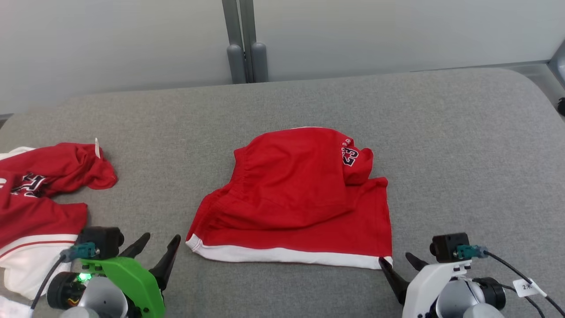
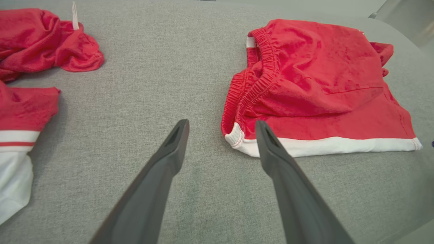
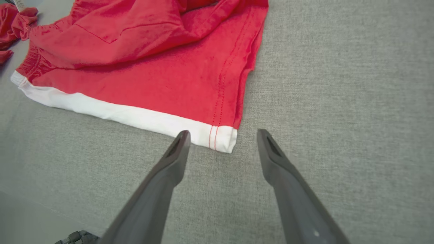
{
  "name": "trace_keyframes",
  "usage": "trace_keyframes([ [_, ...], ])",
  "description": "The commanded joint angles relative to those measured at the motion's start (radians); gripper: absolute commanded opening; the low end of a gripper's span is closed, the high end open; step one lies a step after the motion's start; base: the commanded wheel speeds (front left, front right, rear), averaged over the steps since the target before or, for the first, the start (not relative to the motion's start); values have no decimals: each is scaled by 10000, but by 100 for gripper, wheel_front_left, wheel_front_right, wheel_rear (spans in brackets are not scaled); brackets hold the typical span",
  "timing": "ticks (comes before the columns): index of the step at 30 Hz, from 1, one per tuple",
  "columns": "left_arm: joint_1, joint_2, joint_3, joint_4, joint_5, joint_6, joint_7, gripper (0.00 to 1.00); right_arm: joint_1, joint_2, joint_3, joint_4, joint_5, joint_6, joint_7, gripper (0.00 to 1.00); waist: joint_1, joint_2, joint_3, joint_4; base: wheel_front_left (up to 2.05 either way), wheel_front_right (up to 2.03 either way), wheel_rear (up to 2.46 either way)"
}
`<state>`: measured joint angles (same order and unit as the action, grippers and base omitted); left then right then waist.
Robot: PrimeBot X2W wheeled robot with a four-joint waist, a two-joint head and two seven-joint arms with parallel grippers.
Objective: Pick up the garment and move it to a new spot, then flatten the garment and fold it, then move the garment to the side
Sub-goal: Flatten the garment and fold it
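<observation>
- The left end effector [image 1: 161,238], fingers spread and empty, hovered over the worktop's [image 1: 441,132] near edge.
- Just to its right, the red shorts [image 1: 300,198] lay partly folded mid-worktop, white hem [image 1: 282,255] nearest.
- The right end effector [image 1: 395,258], spread too, had its fingertips at the hem's right corner, gripping nothing.

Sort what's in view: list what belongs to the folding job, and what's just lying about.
Job in hand:
- red shorts, mid-table, partly folded over
- left gripper, open, by the shorts' near left corner
- right gripper, open, at the near right corner

Lying about:
- crumpled red and white top, off to the left
- grey table under both
</observation>
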<state>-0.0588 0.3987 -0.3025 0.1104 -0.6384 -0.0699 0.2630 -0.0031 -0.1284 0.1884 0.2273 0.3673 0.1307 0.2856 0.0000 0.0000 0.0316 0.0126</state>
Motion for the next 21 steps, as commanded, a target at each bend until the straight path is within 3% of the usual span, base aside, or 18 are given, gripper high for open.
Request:
trace_keyframes([
  [1,-404,56,-53,153,-207,-128,128,100,-328,58,71,131,138,0,149,100,0,0,475,-58,0,0,0],
  [6,-1209,163,-392,856,-268,-379,500,100,-844,220,172,669,140,0,464,100,0,0,880,-148,0,0,0],
  [17,-2047,-313,-1019,2571,-167,-526,101,100,-1150,369,579,1159,381,0,314,100,0,0,1262,-226,0,0,0],
  [21,-2230,-418,-1236,2992,-364,-571,121,100,-1245,366,832,1198,482,5,187,87,0,0,1279,-229,0,0,0],
])
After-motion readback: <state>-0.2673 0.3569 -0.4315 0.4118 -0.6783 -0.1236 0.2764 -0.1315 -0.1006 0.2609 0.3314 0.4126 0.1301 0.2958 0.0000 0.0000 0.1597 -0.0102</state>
